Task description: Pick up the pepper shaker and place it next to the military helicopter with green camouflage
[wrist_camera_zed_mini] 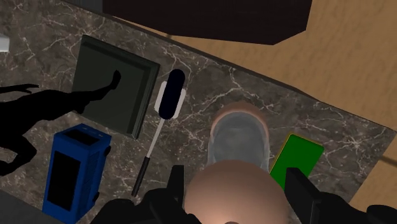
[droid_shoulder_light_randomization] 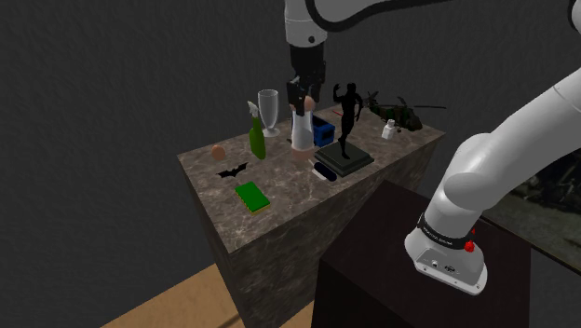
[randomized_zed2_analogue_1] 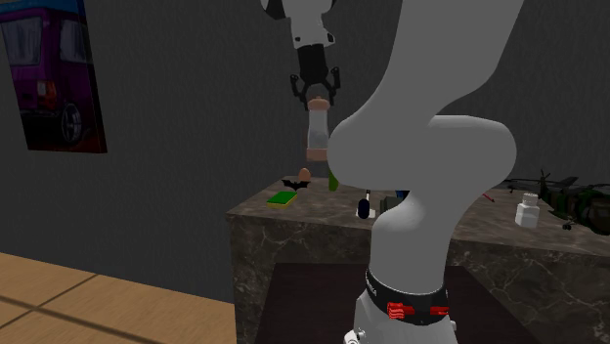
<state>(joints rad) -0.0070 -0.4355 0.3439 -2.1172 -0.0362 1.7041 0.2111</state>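
A pepper shaker (droid_shoulder_light_randomization: 301, 129) with a pale, glassy body and a peach cap hangs in the air above the marble table (droid_shoulder_light_randomization: 279, 219). My gripper (droid_shoulder_light_randomization: 305, 86) is shut on its cap from above. In the second exterior view the gripper (randomized_zed2_analogue_1: 316, 90) holds the shaker (randomized_zed2_analogue_1: 318, 135) well above the tabletop. The wrist view looks down past the gripper (wrist_camera_zed_mini: 235, 191) along the shaker (wrist_camera_zed_mini: 238, 137) clasped between the fingers. The green camouflage helicopter (droid_shoulder_light_randomization: 402, 110) stands at the table's far corner, off to the shoulder view's right of the shaker, and at the right edge in the second exterior view (randomized_zed2_analogue_1: 577, 200).
Under and around the shaker stand a black figurine (droid_shoulder_light_randomization: 347, 112) on a dark base (wrist_camera_zed_mini: 111, 83), a blue box (wrist_camera_zed_mini: 70, 168), a brush (wrist_camera_zed_mini: 168, 102), a green sponge (droid_shoulder_light_randomization: 251, 196), a green spray bottle (droid_shoulder_light_randomization: 256, 135), a wine glass (droid_shoulder_light_randomization: 269, 107), an egg (droid_shoulder_light_randomization: 218, 150) and a bat shape (droid_shoulder_light_randomization: 232, 170). A small white bottle (droid_shoulder_light_randomization: 389, 130) sits by the helicopter.
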